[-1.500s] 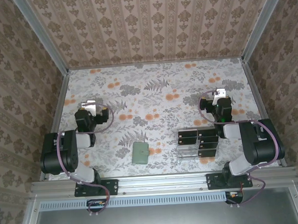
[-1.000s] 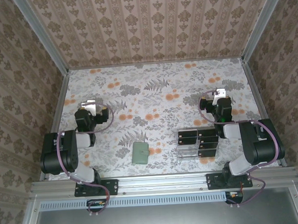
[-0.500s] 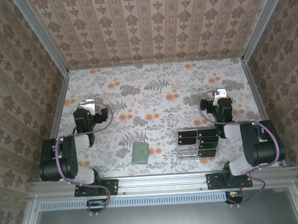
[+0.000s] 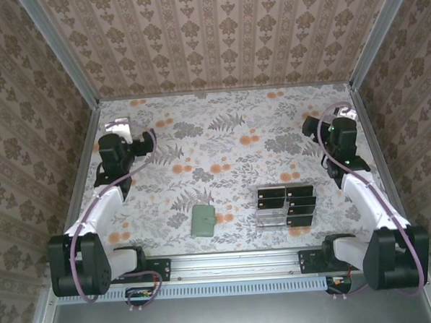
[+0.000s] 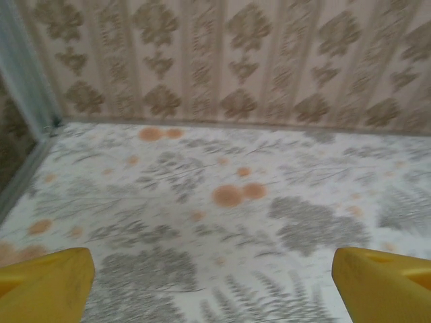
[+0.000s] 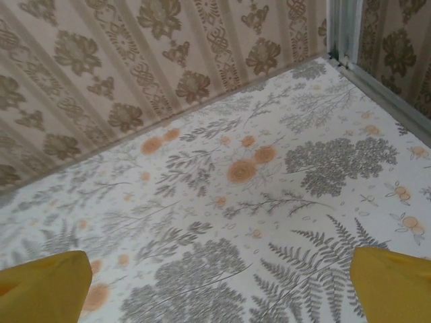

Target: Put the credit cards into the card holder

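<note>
The card holder [image 4: 203,221], a pale green flat wallet, lies on the floral table near the front, left of centre. Several black credit cards [image 4: 271,197] stand in a clear tiered rack to its right. My left gripper [image 4: 115,127] is far back on the left, well away from the wallet. My right gripper [image 4: 344,113] is far back on the right, beyond the rack. In the left wrist view the left gripper [image 5: 215,289] is open, yellow fingertips [image 5: 47,282] wide apart over bare tablecloth. The right gripper [image 6: 219,289] is open too, fingertips [image 6: 390,282] apart, nothing between.
The clear plastic rack [image 4: 260,217] sits right of centre near the front. Patterned walls [image 4: 223,38] close in the back and sides, with metal rails [image 4: 85,161] along the table's edges. Both arms' bases stand on the front rail [image 4: 235,265].
Both arms have unfolded from a tucked pose. The left gripper swung back and left, the right gripper back and right. The wallet, cards and rack have not moved.
</note>
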`<state>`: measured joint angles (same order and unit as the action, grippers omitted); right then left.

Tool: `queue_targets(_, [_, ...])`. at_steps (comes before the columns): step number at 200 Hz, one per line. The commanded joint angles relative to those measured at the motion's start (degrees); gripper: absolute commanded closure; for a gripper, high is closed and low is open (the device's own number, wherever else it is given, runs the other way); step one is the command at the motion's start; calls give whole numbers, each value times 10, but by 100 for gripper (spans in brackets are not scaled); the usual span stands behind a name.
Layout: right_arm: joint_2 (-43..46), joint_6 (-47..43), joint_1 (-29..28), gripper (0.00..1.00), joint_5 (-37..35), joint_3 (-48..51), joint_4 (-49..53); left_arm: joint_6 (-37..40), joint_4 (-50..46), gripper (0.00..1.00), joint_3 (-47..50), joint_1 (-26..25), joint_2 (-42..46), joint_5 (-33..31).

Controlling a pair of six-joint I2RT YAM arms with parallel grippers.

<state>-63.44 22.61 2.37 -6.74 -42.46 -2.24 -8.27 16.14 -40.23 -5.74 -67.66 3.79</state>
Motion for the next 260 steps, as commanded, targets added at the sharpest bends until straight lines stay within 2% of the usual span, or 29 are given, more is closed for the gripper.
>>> queue_targets(1, [46, 54, -5, 6, 103, -33, 229, -65, -146, 0, -46, -68, 23, 11])
queue_targets(27, [122, 58, -34, 12, 138, -30, 371, -96, -208, 0, -66, -184, 40, 1])
queue_targets(73, [249, 114, -115, 17, 107, 13, 538, -173, -214, 0, -20, -385, 56, -55])
queue_targets(91, [259, 152, -173, 17, 76, 10, 557, -195, -201, 0, 3, -449, 59, -85])
queue_targets(120, [236, 187, -233, 18, 41, -5, 598, -221, -180, 0, 20, -532, 29, -115])
queue_targets(138, [235, 220, -264, 19, 4, -3, 618, -226, -160, 0, 17, -562, -9, -120])
queue_targets(167, [260, 283, -291, 19, -42, 17, 641, -232, -120, 0, 5, -580, -67, -107])
queue_targets(198, [278, 320, -295, 19, -40, 53, 630, -229, -92, 0, -13, -583, -116, -82])
queue_targets(260, [263, 328, -301, 20, -23, 94, 582, -235, -56, 0, -15, -587, -160, -59])
